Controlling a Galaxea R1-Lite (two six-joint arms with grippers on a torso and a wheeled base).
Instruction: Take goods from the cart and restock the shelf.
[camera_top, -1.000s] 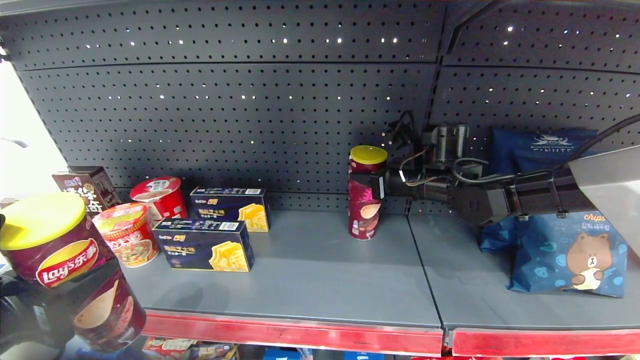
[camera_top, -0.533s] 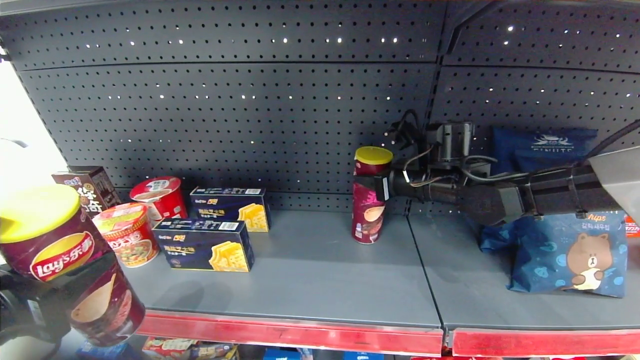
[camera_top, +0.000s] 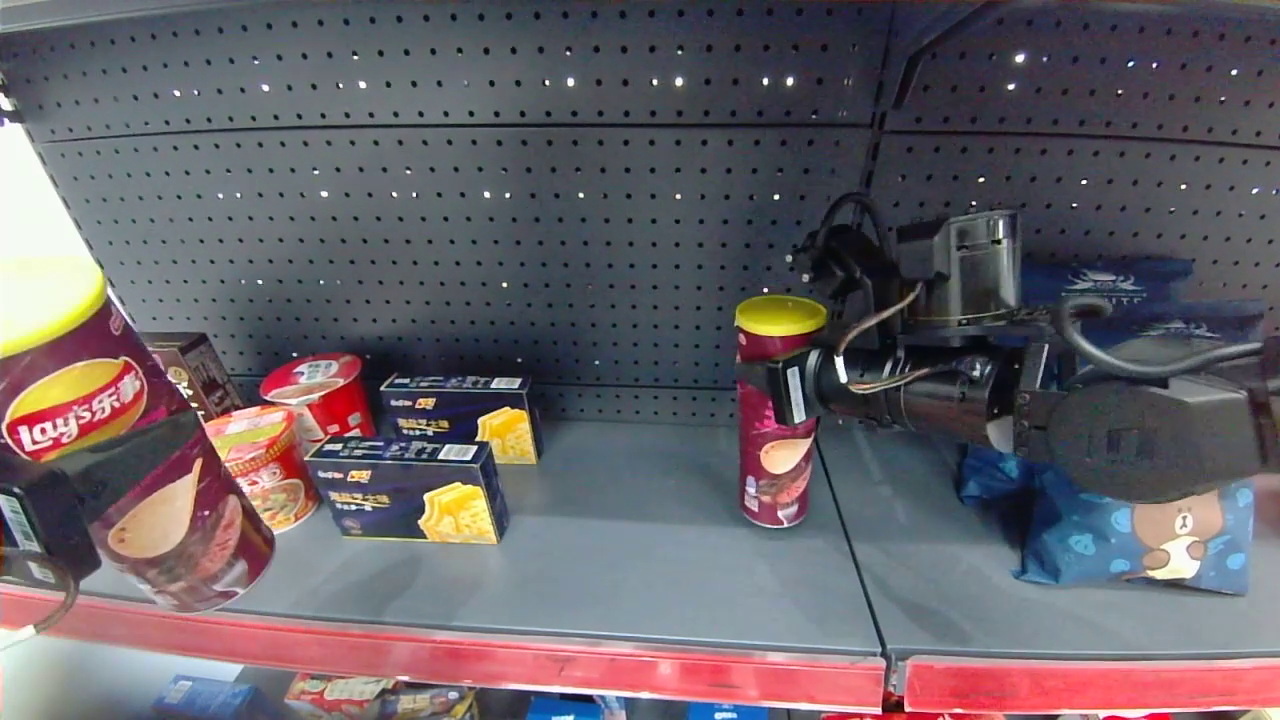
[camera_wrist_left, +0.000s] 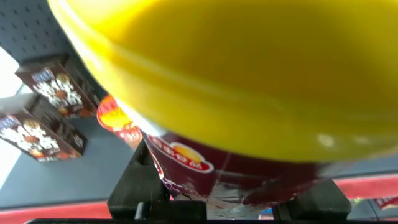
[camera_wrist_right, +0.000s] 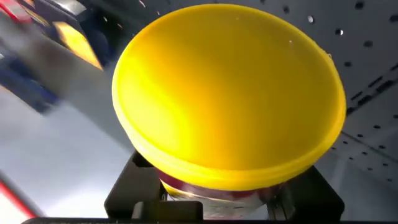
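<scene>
At the shelf (camera_top: 620, 560), two cans gripped.
Right jaws clamp the upright can (camera_top: 775, 480); left jaws clamp the tilted can (camera_top: 70, 350).

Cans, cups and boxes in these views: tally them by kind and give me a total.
Maroon cylindrical chip cans with yellow lids: 2
Red paper noodle cups: 2
Dark blue rectangular cardboard boxes: 2
Brown cardboard cartons: 2
Total: 8
</scene>
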